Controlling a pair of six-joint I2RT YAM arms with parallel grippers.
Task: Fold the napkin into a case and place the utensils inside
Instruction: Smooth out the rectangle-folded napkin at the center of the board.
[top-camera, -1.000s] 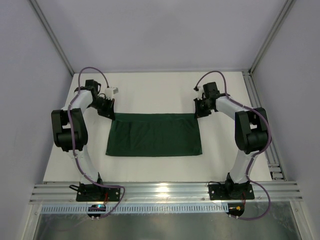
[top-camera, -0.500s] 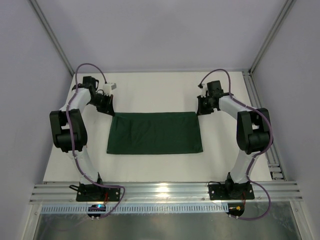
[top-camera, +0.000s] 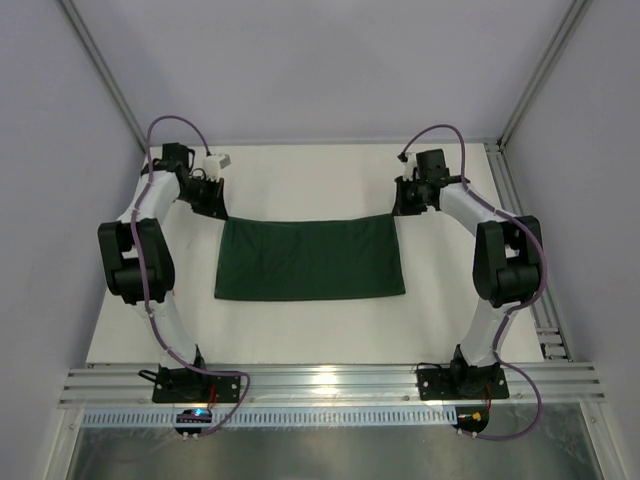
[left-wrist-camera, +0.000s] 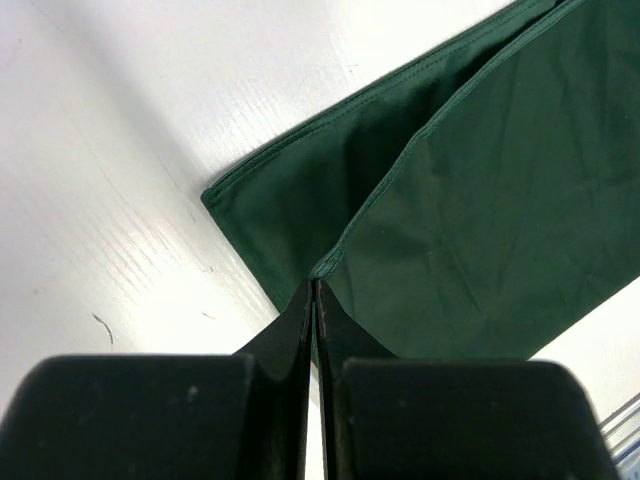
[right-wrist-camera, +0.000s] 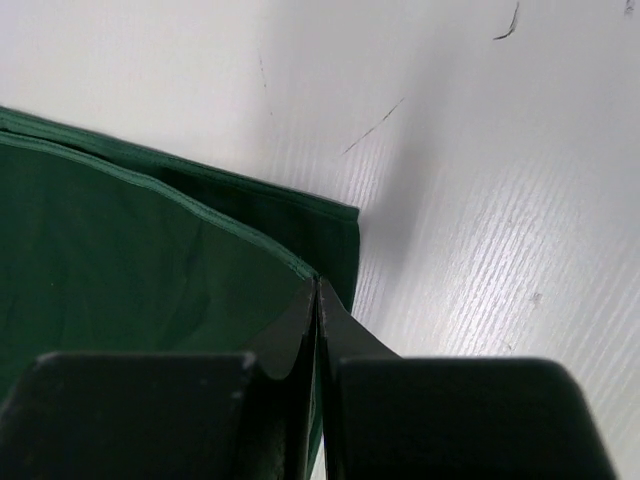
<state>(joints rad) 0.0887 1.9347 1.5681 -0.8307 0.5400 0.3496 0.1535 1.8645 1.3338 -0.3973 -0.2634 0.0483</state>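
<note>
The dark green napkin (top-camera: 310, 259) lies on the white table, doubled over into a wide rectangle. My left gripper (top-camera: 214, 205) is shut on the upper layer's far left corner (left-wrist-camera: 318, 272), lifting it a little off the lower layer (left-wrist-camera: 290, 205). At the far right corner, my right gripper (top-camera: 399, 207) pinches the top layer (right-wrist-camera: 150, 250) the same way, with the bottom layer's edge (right-wrist-camera: 325, 225) showing beyond it. The napkin's near edge rests flat. No utensils are in view.
The white table (top-camera: 310, 180) stretches behind the napkin to the back wall. A metal rail (top-camera: 520, 230) runs along the right side, and slotted rails (top-camera: 330, 380) hold both arm bases at the near edge.
Both grippers have moved away from me toward the back of the table, drawing the napkin's upper edge with them. The cloth rectangle has slid toward the back as a whole.
</note>
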